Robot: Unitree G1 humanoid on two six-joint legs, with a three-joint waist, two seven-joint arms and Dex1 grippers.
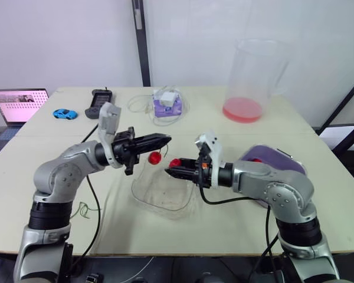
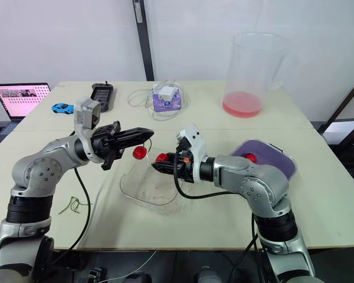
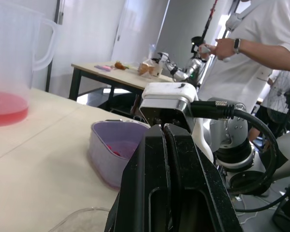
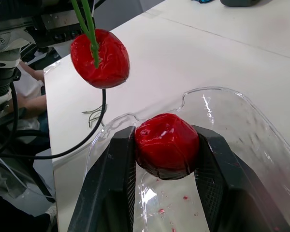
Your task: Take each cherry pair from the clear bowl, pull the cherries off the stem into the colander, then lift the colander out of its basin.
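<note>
1. Gripping above the clear bowl [image 1: 163, 204], the left gripper [image 1: 165, 140] presses its fingers together on the green stem [image 4: 86, 21], while the right gripper [image 1: 176, 170] pinches the lower cherry [image 4: 166, 145]; this split hold probably serves to pull fruit from stalk
2. The hanging cherry [image 4: 100, 58] dangles from the stem just beside the pinched one, glossy red, its skin slightly wrinkled
3. The purple colander [image 2: 265, 154] waits on the desk [image 1: 236, 230] to the bowl's right

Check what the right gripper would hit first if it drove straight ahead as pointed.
Probably the hanging cherry, dangling by its stem from the left gripper. The right gripper might slip just beneath it; depth is unclear.
</note>
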